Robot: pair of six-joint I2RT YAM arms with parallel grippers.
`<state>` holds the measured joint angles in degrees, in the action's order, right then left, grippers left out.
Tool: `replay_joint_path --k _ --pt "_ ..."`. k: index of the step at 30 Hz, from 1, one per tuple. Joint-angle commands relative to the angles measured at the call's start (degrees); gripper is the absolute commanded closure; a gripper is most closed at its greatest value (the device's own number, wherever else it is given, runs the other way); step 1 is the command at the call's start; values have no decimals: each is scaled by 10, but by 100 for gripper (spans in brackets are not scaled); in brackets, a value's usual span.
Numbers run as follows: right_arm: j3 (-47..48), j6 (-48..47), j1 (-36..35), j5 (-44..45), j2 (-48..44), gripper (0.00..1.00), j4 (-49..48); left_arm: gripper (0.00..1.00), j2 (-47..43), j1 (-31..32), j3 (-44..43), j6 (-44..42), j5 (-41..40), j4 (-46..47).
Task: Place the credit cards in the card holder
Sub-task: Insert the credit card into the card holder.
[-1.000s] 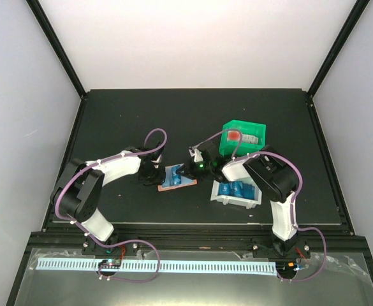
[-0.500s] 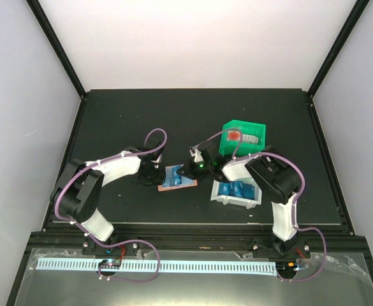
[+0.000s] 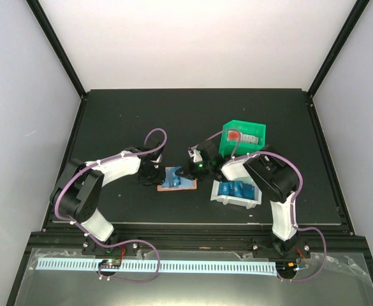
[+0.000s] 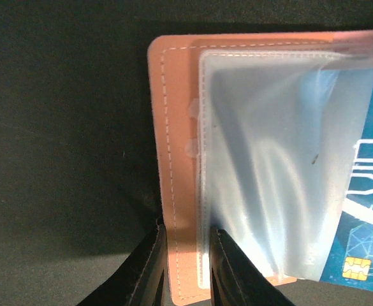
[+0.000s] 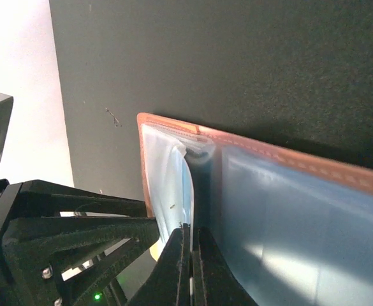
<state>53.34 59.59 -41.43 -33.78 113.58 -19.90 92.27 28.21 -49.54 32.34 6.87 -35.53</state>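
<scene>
The salmon-pink card holder [image 3: 187,185] lies open on the black table between the two arms, its cloudy pockets facing up. My left gripper [image 3: 157,175] is shut on the holder's left edge. In the left wrist view the stitched pink border [image 4: 176,127] runs between the two black fingers [image 4: 149,268]. A blue credit card [image 4: 358,191] with a gold chip sits partly inside a pocket. My right gripper [image 5: 189,228] is shut on that card [image 5: 188,191], seen edge-on, right at the mouth of the pocket beside the pink rim [image 5: 288,159].
A white bin [image 3: 219,197] holding more blue cards stands to the right of the holder, close to the right arm. A green bin [image 3: 243,127] with a pink item inside stands behind it. Black frame rails border the table.
Almost nothing differs. The card holder has settled slightly flatter and both grippers keep their holds in the same places.
</scene>
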Motion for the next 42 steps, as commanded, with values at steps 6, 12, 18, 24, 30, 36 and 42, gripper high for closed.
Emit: replay_joint_path --k 6,12,18,24,30,36,42 --pt "-13 49 -9 -50 47 98 -77 80 6 1 3 4 18 26" --pt "-28 18 -9 5 -3 86 -25 77 -5 2 3 4 24 21" --pt "-27 -23 -9 64 -52 73 64 76 -15 2 7 5 24 19" --pt "-25 -45 -11 93 -76 65 127 76 -20 1 11 5 30 21" --pt "-6 -67 -22 100 -81 80 180 76 -20 2 16 4 35 23" --pt "5 -68 -31 87 -72 92 193 76 -18 1 19 5 38 26" --pt "18 -48 -32 61 -55 97 170 76 -19 1 21 5 40 27"
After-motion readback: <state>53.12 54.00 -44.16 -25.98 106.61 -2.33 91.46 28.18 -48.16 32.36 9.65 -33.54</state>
